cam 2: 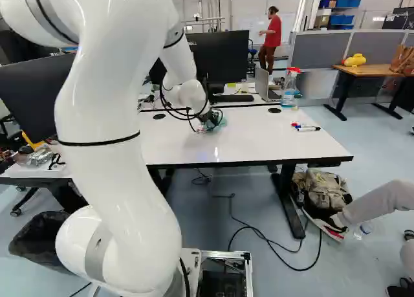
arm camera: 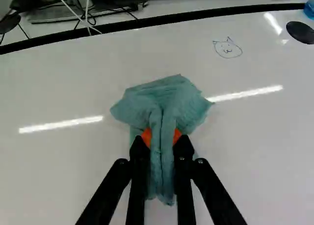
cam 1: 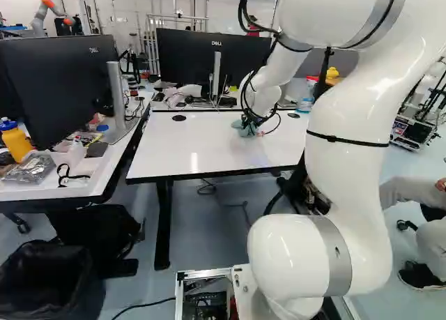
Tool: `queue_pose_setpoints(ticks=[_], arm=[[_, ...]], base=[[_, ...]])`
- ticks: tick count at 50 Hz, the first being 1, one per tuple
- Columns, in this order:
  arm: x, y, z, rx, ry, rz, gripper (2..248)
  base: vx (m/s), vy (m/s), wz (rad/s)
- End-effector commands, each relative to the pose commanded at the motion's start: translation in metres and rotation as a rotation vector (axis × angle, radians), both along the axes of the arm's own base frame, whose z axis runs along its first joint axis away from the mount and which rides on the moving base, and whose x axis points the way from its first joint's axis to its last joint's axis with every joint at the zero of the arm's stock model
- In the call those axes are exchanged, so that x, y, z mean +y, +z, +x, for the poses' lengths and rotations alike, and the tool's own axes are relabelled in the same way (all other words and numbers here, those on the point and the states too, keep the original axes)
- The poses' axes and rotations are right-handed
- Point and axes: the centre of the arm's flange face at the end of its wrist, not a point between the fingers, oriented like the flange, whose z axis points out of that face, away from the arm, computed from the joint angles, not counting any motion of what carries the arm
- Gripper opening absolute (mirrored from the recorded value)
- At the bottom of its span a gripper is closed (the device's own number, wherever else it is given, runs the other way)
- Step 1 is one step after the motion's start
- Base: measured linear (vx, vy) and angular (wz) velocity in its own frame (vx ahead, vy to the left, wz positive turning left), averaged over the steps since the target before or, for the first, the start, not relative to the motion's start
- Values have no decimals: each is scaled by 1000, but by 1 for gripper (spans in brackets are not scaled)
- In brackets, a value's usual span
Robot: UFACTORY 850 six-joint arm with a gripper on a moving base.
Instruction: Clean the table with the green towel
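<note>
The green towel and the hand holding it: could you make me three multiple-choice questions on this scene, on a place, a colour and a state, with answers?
1. Where is the drawn cat face?
A) On a monitor
B) On the floor
C) On the white table, beyond the green towel

2. What colour are the pads on the hand?
A) Orange
B) Blue
C) White

3. How is the green towel?
A) Spread flat, untouched
B) Bunched up, pinched by the hand
C) Rolled up on a chair

Answers:
1. C: the wrist view shows it on the tabletop, ahead of the towel.
2. A: orange shows on both sides of the cloth.
3. B: cloth folds rise between both fingers.
</note>
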Motion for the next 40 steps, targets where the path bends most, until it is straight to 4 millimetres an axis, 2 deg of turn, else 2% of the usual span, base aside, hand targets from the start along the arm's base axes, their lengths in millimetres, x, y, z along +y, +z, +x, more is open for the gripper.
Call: queue_pose_setpoints(ticks=[12,40], arm=[[18,15,-16,-19,31,-2,60],[58,16,-54,-5,104,0,60]], base=[[0,0,0],[0,0,0]])
